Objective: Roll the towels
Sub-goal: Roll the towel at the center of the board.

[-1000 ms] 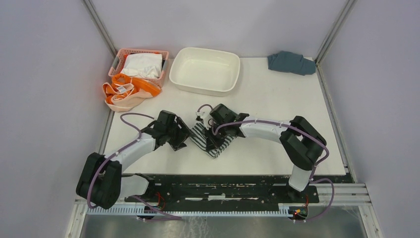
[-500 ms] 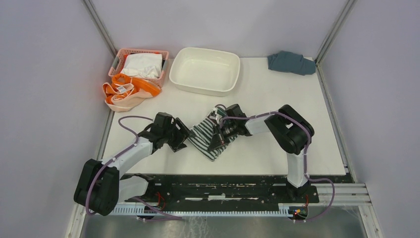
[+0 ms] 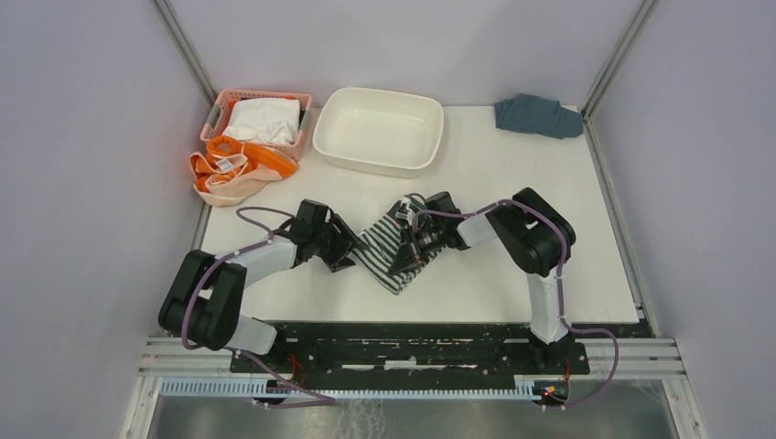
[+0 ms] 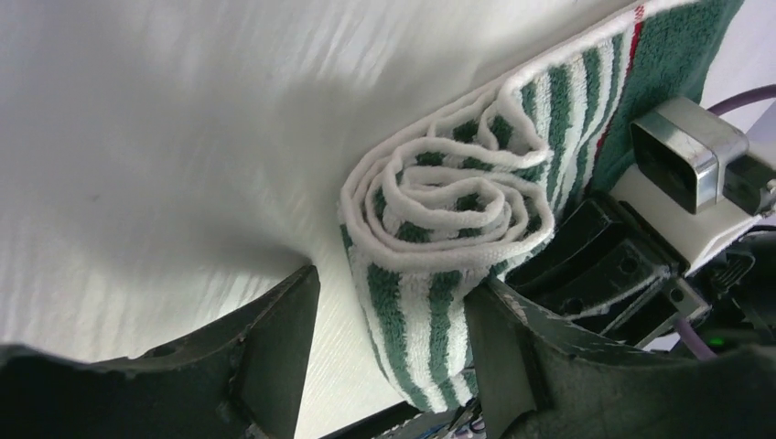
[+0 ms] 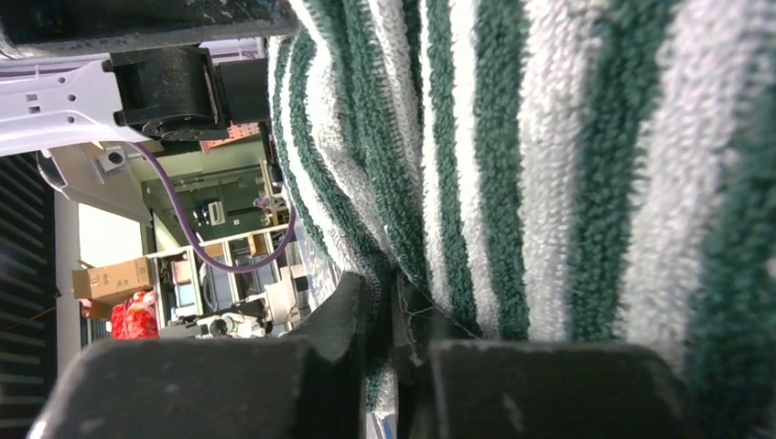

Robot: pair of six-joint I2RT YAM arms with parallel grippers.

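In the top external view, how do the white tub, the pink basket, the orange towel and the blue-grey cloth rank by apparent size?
1. white tub, largest
2. pink basket and orange towel, about alike
3. blue-grey cloth, smallest

The surface carries a basket, tub and grey cloth at the back. Nearer: orange towel, striped towel.

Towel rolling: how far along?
Done: nothing fully rolled yet. In hand: striped towel is partly rolled, spiral end showing; right claw shut on it, left claw open astride the roll. Left: finish it, then the orange towel, crumpled beside the basket.
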